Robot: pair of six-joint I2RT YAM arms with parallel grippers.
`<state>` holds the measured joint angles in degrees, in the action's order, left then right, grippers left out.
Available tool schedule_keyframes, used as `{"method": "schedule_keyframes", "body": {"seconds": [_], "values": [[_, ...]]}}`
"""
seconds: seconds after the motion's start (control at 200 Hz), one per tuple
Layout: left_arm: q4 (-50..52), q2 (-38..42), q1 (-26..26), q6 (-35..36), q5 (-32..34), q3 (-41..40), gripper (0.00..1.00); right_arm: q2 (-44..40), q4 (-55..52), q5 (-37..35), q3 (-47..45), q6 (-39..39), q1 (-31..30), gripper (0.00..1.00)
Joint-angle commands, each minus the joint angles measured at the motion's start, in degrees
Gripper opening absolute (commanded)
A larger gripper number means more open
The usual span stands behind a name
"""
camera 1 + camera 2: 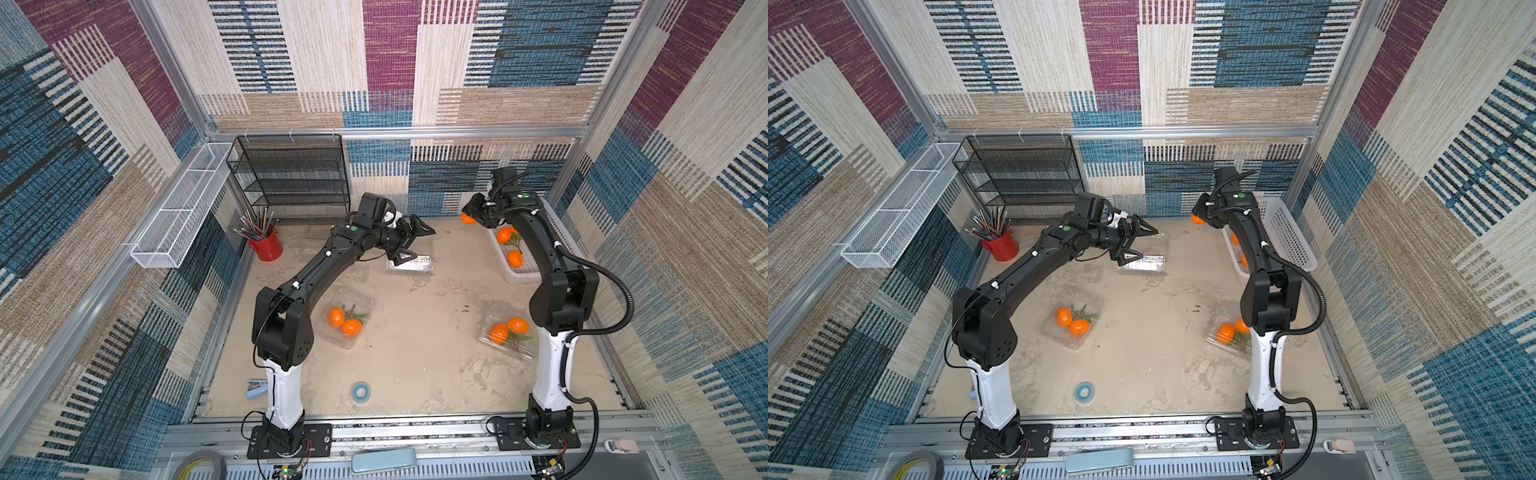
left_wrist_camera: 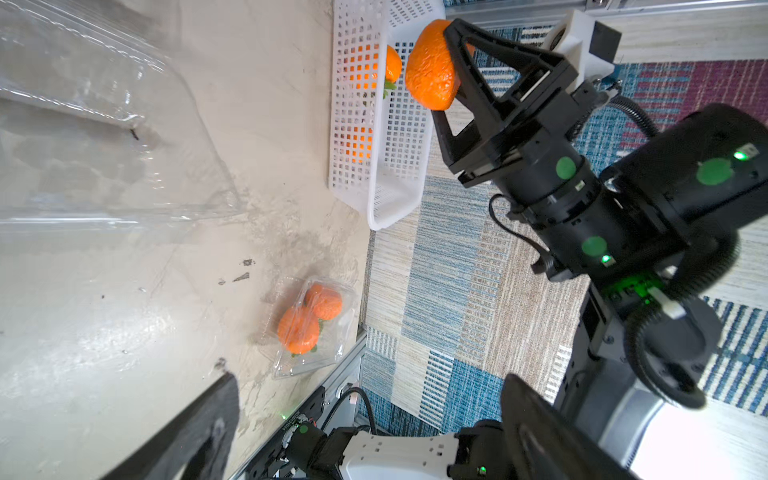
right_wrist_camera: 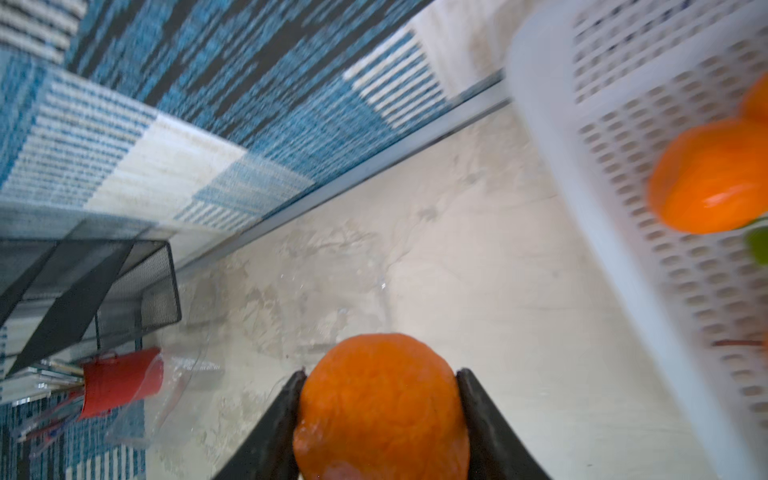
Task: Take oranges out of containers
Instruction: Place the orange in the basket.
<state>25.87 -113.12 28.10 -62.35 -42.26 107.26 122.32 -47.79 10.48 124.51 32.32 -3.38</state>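
While right fingers [image 3: 284, 415] clamp an orange [image 3: 380, 407] above the counter [image 1: 415, 340], just beside the basket [image 3: 552, 124] | left fingers [image 1: 420, 227] spread wide, empty, by an empty container [image 1: 411, 266] | step: clear the rim, lower inside, release low rather than dropping.

Back right on the table [image 1: 415, 353], a basket [image 1: 1289, 235] with loose oranges [image 1: 504, 235] inside; just off its far left corner, a lone orange [image 3: 380, 411] pinched aloft in the right gripper [image 3: 381, 372]. Back centre, an empty container [image 1: 415, 266] beneath the spread left gripper [image 1: 415, 246]. Left of centre, a second container [image 1: 368, 301] with two oranges [image 1: 335, 317] in it; front right, a third container [image 1: 525, 353] with a pair of oranges [image 1: 498, 332]. Back left, a cup of brushes [image 1: 268, 247] before a wire shelf [image 1: 295, 178]; on the left wall, a mesh trough [image 1: 183, 208]. Front centre, a tape roll [image 1: 360, 391].
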Motion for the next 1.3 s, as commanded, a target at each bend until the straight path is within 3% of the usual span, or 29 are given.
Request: {"method": "schedule_keyframes", "body": {"seconds": [0.0, 0.441, 1.162, 1.292], "values": [[4.44, -1.38, 0.45, 0.7, -0.7, 3.92, 0.99, -1.99, 3.47, 0.99, -2.74, 0.49, 3.3, 0.49], [13.73, -11.42, 5.67, 2.31, -0.26, 25.27, 0.99, -5.76, 21.96, 2.06, -22.92, 5.45, 12.48, 0.49], [14.91, -14.93, 8.59, 1.7, 0.55, 26.38, 0.99, 5.66, 24.21, 3.81, -20.07, 4.48, 13.75, 0.51], [15.1, -15.11, 8.64, 1.61, 0.51, 26.39, 0.99, 5.54, 24.14, 3.94, -20.96, 4.16, 13.82, 0.57]]}}
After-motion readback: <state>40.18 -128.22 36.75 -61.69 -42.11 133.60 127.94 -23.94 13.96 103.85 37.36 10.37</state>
